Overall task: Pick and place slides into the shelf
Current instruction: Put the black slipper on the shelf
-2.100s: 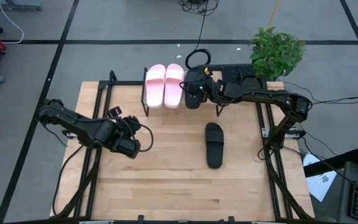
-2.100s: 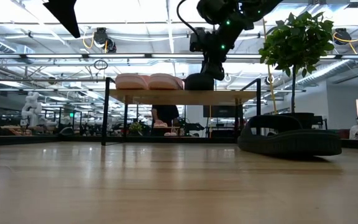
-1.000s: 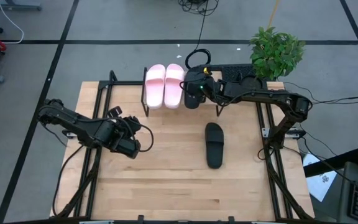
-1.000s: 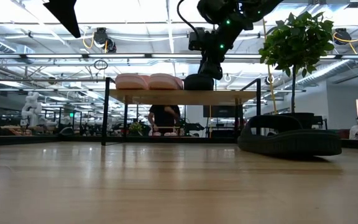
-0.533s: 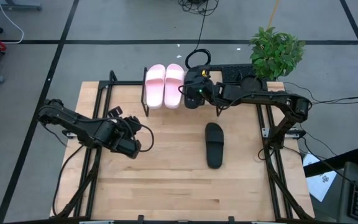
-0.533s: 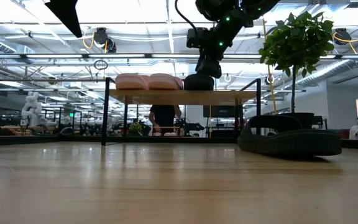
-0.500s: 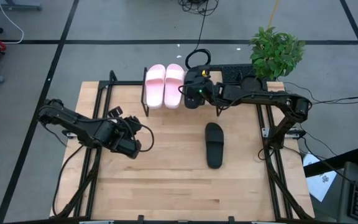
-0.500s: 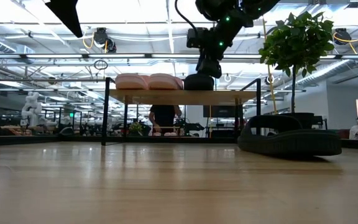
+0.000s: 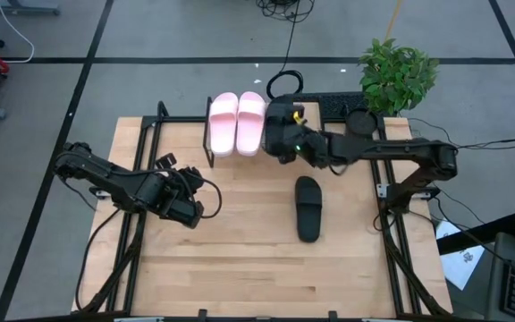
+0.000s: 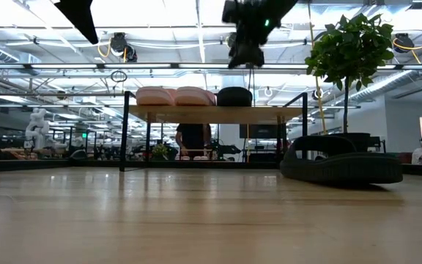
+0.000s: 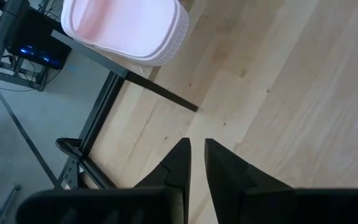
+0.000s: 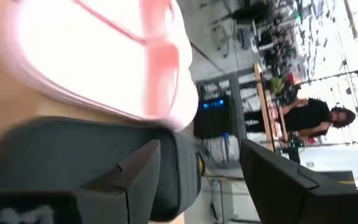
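The pink pair lies side by side on the shelf's top, soles down, and shows in the low view. One black slide rests on the shelf to the right of the pink pair. It also shows in the right wrist view. My right gripper hangs open above that slide, clear of it. The other black slide lies flat on the table, right of centre. My left gripper waits shut over the table's left half.
A potted plant stands at the far right corner, right of the shelf. Black frame rails run along the table's left and right sides. People are in the room beyond. Bare wood lies between the two arms.
My right gripper has come off the black slide on the shelf. It has risen and drawn back a little toward the table's near edge. The slide has stayed on the shelf top beside the pink pair.
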### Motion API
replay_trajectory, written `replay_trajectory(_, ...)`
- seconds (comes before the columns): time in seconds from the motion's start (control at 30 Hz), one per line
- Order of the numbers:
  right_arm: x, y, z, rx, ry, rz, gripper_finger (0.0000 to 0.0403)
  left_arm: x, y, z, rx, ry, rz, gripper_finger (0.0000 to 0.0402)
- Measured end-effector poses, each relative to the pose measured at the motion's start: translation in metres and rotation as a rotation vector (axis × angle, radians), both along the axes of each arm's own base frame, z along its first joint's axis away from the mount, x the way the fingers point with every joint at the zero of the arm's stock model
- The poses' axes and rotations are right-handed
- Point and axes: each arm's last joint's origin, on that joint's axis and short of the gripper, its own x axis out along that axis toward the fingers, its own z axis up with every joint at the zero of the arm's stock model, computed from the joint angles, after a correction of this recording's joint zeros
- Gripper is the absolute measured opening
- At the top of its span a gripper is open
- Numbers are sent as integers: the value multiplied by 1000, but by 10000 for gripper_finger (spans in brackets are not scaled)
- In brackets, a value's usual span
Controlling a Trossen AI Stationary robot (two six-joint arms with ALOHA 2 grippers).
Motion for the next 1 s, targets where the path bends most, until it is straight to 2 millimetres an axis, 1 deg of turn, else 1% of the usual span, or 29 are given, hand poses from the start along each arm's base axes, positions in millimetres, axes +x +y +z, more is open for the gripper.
replay_trajectory(0.07,-6,19,8,11,-22,22,212,0,0,0,-1,-2,1,47)
replay_trajectory(0.17,-20,54,18,51,-30,91,212,1,0,0,-5,-13,1,47)
replay_trajectory(0.3,-47,104,25,129,-5,209,212,2,-1,0,-12,-31,7,47)
replay_trajectory(0.37,-64,126,25,210,32,274,212,2,-1,0,-18,-44,21,47)
replay_trajectory(0.43,-81,143,25,348,43,323,212,3,-1,0,-26,-60,35,47)
replay_trajectory(0.47,-87,151,24,420,41,334,212,3,-2,0,-34,-70,41,47)
replay_trajectory(0.53,-98,164,20,500,63,323,210,4,-2,0,-45,-79,48,47)
replay_trajectory(0.6,-105,174,15,511,102,320,208,5,-2,0,-61,-87,54,47)
replay_trajectory(0.67,-108,181,5,518,125,323,207,6,-3,0,-74,-107,59,47)
replay_trajectory(0.77,-109,187,-22,559,188,313,207,9,-4,0,-86,-134,59,47)
replay_trajectory(0.87,-111,186,-51,545,234,288,206,10,-5,0,-102,-141,59,47)
replay_trajectory(1.0,-111,179,-80,545,235,263,206,10,-5,0,-117,-141,59,47)
